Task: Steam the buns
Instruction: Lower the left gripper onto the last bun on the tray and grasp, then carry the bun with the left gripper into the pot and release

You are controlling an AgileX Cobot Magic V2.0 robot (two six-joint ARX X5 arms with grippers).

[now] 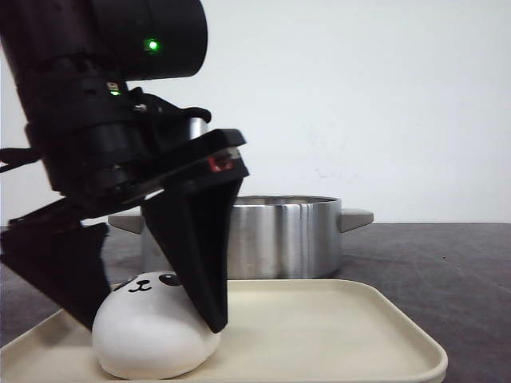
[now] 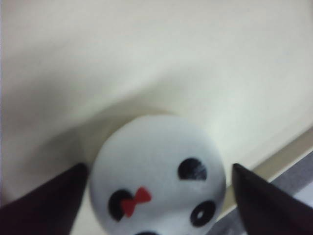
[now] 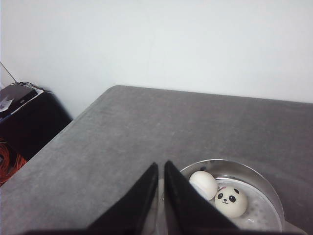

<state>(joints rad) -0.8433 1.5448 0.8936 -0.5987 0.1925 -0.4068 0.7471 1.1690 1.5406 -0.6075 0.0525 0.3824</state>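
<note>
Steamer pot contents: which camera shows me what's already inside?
The right wrist view: it looks down into the steamer pot, showing two buns inside. The front view shows only the pot's outer wall; the left wrist view misses it entirely.

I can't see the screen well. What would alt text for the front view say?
A black robot gripper reaches down around a white panda-faced bun lying on a cream tray, one finger on each side of it. Behind the tray a shiny metal pot with side handles stands on a dark grey table before a white wall.
</note>
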